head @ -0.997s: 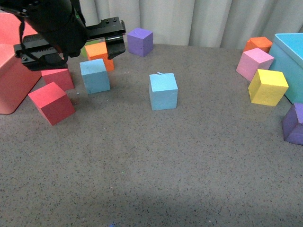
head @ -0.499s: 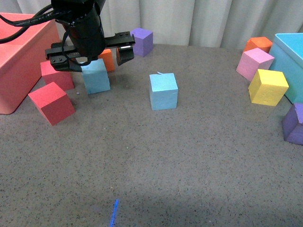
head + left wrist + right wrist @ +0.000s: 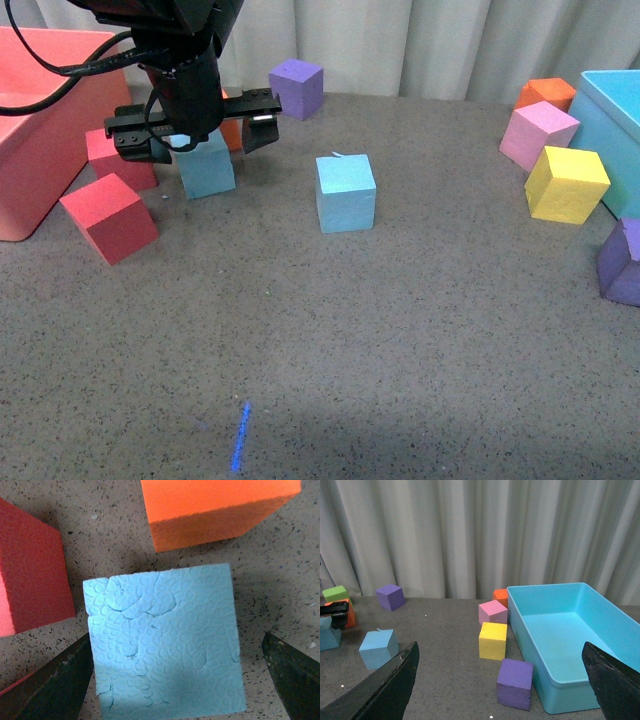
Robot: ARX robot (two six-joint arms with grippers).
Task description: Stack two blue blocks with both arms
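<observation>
One blue block [image 3: 207, 168] sits at the far left of the grey table, the other blue block [image 3: 345, 192] near the middle. My left gripper [image 3: 195, 138] is open and straddles the left block, one finger on each side. In the left wrist view that block [image 3: 162, 640] fills the gap between the fingertips [image 3: 55, 685] without clear contact. My right gripper [image 3: 495, 690] is open and empty, out of the front view, high above the table near a purple cube [image 3: 514, 682]. Its view shows the middle block [image 3: 379, 647].
A red bin [image 3: 40, 120] and two red cubes [image 3: 108, 215] lie left. An orange cube [image 3: 230, 130] and a purple cube [image 3: 297, 87] lie behind the left block. Pink [image 3: 538, 133], yellow [image 3: 566, 183], orange [image 3: 545, 93] and purple [image 3: 625, 262] cubes flank a turquoise bin [image 3: 615, 120] at right.
My left gripper has moved right from beside the red bin and come down around the left blue block. The blocks have not moved.
</observation>
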